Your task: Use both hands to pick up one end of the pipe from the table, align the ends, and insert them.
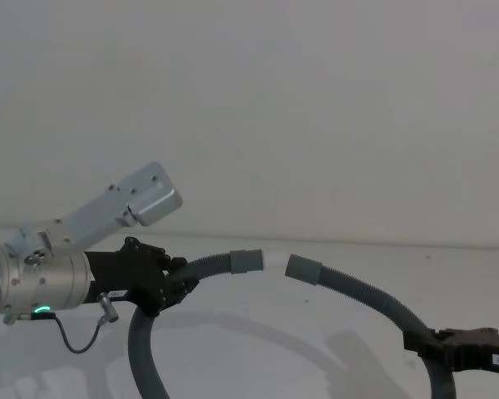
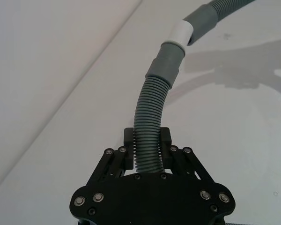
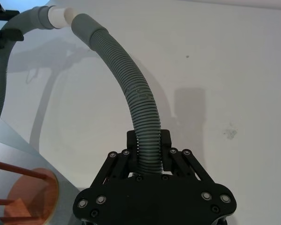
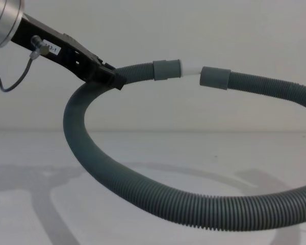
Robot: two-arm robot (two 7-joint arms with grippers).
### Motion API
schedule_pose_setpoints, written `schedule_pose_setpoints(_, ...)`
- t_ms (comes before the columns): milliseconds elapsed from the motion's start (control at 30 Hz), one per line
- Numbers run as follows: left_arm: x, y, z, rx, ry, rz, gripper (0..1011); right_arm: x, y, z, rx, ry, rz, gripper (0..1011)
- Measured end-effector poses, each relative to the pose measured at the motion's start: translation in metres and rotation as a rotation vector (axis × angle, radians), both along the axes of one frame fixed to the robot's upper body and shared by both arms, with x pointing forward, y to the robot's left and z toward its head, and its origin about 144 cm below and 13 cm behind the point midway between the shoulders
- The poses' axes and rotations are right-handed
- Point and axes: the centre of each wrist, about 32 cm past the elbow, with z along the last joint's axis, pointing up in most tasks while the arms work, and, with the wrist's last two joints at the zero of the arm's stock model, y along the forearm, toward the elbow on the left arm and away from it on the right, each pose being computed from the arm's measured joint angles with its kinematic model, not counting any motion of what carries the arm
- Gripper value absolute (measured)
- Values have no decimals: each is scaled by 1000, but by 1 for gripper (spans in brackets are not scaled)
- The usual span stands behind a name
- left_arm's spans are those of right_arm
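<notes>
Whitish tip (image 4: 189,68) just beside opposite cuff (image 4: 214,77)

Right claw (image 3: 149,146) around grey pipe (image 3: 138,96)

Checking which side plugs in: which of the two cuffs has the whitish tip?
The cuff nearer the left gripper; the other cuff, nearer the right gripper, ends plain grey.

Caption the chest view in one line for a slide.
Left end effector holds the grey corrugated hose, its white-tipped cuff almost meeting the opposite cuff, not yet inserted.
</notes>
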Motion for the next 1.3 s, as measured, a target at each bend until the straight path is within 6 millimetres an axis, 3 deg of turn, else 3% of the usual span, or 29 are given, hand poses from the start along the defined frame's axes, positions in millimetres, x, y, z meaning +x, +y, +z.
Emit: schedule_pose_setpoints(1300,5,9,8,34,21,4,290,3,-16,3,-14,-24,67,255)
